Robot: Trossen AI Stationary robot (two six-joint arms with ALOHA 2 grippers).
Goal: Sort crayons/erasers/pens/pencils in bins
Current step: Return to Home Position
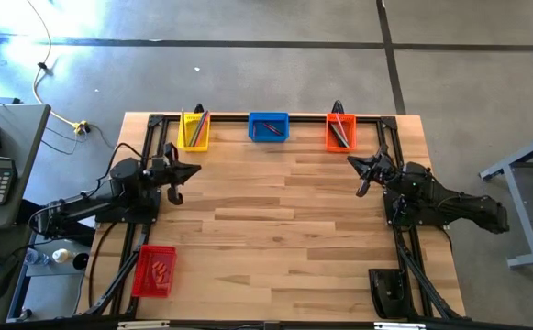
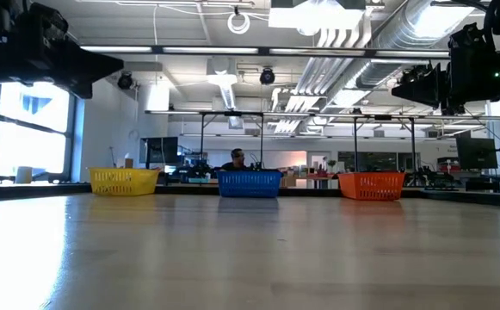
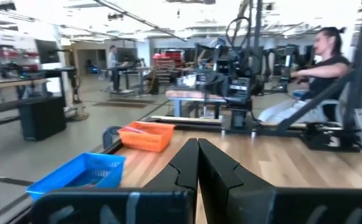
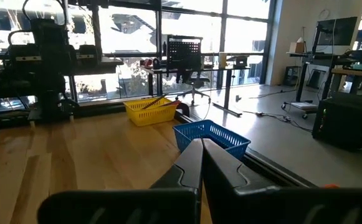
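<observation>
Your left end effector [image 3: 198, 148] and right end effector [image 4: 202, 147] sit over the tabletop's [image 1: 275, 220] sides, each pinched narrow, fingers [image 3: 221, 177] touching. Three bins [image 1: 268, 140] line the far edge.

The middle is wide open: the bare wooden table [image 1: 275, 220] runs free from the centre of the frame down to the lower edge. Three obstacles line the upper edge, well apart, with passable gaps between them: yellow bin [image 1: 183, 137], blue bin [image 1: 268, 115], orange bin [image 1: 328, 137]. The red bin [image 1: 138, 275] blocks the lower left corner. The left gripper [image 1: 191, 170] juts in at centre left and the right gripper [image 1: 358, 164] at centre right, each with fingers pressed together, leaving a broad lane between them. A black frame rail [image 1: 229, 117] fences the upper edge behind the bins.
</observation>
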